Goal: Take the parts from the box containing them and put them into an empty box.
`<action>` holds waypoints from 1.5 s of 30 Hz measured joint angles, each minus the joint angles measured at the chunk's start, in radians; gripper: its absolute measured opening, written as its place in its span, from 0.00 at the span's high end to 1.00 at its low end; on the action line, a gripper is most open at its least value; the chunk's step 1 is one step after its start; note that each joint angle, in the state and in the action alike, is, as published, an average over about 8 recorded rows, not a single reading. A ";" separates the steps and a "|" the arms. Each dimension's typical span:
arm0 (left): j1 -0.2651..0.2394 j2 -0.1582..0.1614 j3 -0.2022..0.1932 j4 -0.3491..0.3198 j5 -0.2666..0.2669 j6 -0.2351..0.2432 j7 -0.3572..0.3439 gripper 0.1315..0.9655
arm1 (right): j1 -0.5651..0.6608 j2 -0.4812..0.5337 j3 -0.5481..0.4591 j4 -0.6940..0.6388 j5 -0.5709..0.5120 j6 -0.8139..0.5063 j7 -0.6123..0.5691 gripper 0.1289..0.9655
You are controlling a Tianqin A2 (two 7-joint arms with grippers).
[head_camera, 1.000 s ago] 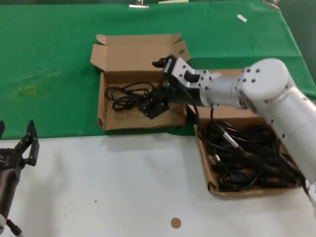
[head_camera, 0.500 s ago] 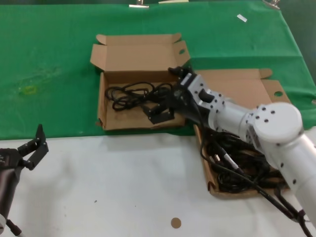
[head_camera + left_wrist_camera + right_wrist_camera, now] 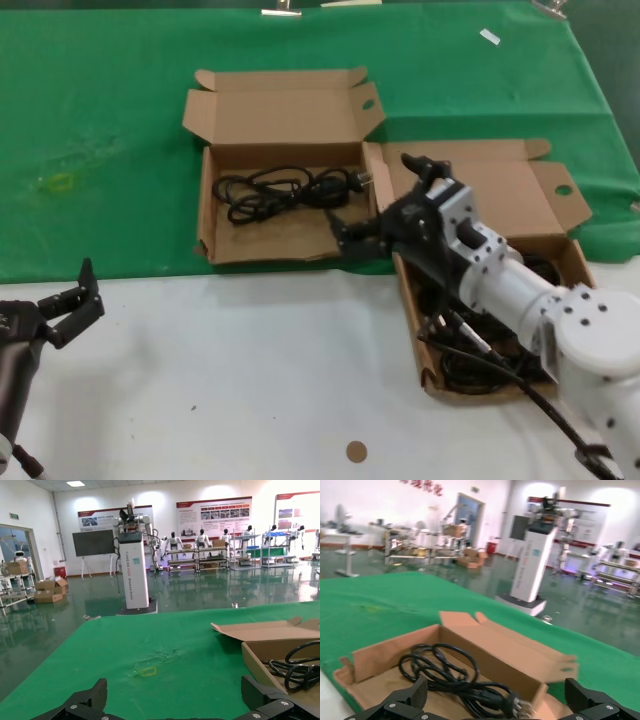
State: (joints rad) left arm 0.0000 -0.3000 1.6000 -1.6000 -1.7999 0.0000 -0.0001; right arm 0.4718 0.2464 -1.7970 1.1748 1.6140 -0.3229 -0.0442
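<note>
Right gripper (image 3: 350, 232) at center of the head view, jaws spread wide and holding nothing, over the near right corner of the ragged-front box (image 3: 213, 205). 1 coiled cord (image 3: 280, 190) inside that box, beyond and left of the jaws, not touching them. More cords (image 3: 480, 360) piled in the straight-front box (image 3: 412, 330) at lower right, under the arm. Left gripper (image 3: 70, 305) parked at lower left over the white table (image 3: 250, 380), jaws wide. No readable writing on boxes or cords.
</note>
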 joint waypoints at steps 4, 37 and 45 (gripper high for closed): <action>0.000 0.000 0.000 0.000 0.000 0.000 0.000 0.07 | -0.072 0.008 0.030 0.065 0.028 0.049 0.007 0.00; 0.000 0.000 0.000 0.000 0.000 0.000 0.000 0.00 | -0.427 0.049 0.178 0.385 0.168 0.292 0.040 0.00; 0.000 0.000 0.000 0.000 0.000 0.000 0.000 0.00 | -0.427 0.049 0.178 0.385 0.168 0.292 0.040 0.00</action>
State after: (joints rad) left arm 0.0000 -0.3000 1.6000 -1.6000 -1.8000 0.0000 -0.0001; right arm 0.0450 0.2949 -1.6188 1.5595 1.7823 -0.0307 -0.0042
